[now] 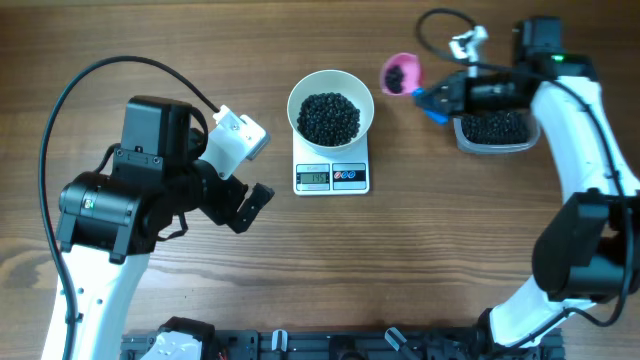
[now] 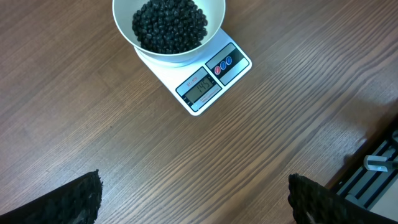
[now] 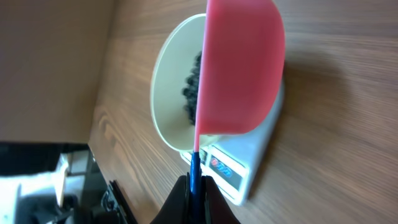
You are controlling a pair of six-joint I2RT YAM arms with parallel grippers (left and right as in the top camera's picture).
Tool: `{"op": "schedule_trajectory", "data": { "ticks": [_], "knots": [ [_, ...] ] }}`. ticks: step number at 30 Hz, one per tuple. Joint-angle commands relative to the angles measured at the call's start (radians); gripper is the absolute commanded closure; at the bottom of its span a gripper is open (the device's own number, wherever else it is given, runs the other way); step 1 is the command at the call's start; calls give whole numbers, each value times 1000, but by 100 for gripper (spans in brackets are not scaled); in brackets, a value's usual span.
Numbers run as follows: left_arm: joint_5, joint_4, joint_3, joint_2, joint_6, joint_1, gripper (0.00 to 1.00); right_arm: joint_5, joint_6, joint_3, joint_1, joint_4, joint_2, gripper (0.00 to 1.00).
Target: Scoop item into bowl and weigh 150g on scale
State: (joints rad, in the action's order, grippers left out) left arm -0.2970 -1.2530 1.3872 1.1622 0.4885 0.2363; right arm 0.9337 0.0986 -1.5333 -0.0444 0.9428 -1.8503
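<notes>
Both fingers (image 3: 177,205) of my right gripper (image 3: 196,193) clamp the scoop (image 3: 242,68) handle; ahead, its cup hides most beads (image 3: 191,87) in the bowl (image 3: 165,106) on the scale (image 3: 249,168). My left gripper (image 2: 194,199) gapes, fingertips cropped.

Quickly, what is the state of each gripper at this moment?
Left gripper: open, holding nothing.
Right gripper: shut on the handle of the pink scoop.

The table (image 1: 420,260) is a brown wood-grain top, its grain running left to right. The scale (image 1: 331,177) lies flat on it near the middle of the far half, with its display and buttons toward the near edge. The tub (image 1: 480,149) stands on it well apart to the right, slightly farther back.
</notes>
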Motion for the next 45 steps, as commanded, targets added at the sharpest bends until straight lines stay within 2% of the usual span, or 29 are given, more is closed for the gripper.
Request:
{"op": "schedule_trajectory", "data": {
  "ticks": [1,8,13,16,27,32,45],
  "knots": [
    [-1,3,18,6,-6,1,0,-42,-60,-11,100,-64,29,96],
    [-2,3,18,6,-6,1,0,-290,-76,-12,270,-146,31,96],
    [-1,3,18,6,-6,1,0,-560,-56,-13,365,-187,45,96],
    [-1,3,18,6,-6,1,0,-592,9,-13,386,-198,53,96],
    [-1,3,18,6,-6,1,0,-643,26,-20,397,-247,95,96],
    [-1,3,18,6,-6,1,0,-737,99,-20,413,-205,97,96],
    [-1,3,18,6,-6,1,0,-636,56,-20,420,-202,94,96]
  ]
}}
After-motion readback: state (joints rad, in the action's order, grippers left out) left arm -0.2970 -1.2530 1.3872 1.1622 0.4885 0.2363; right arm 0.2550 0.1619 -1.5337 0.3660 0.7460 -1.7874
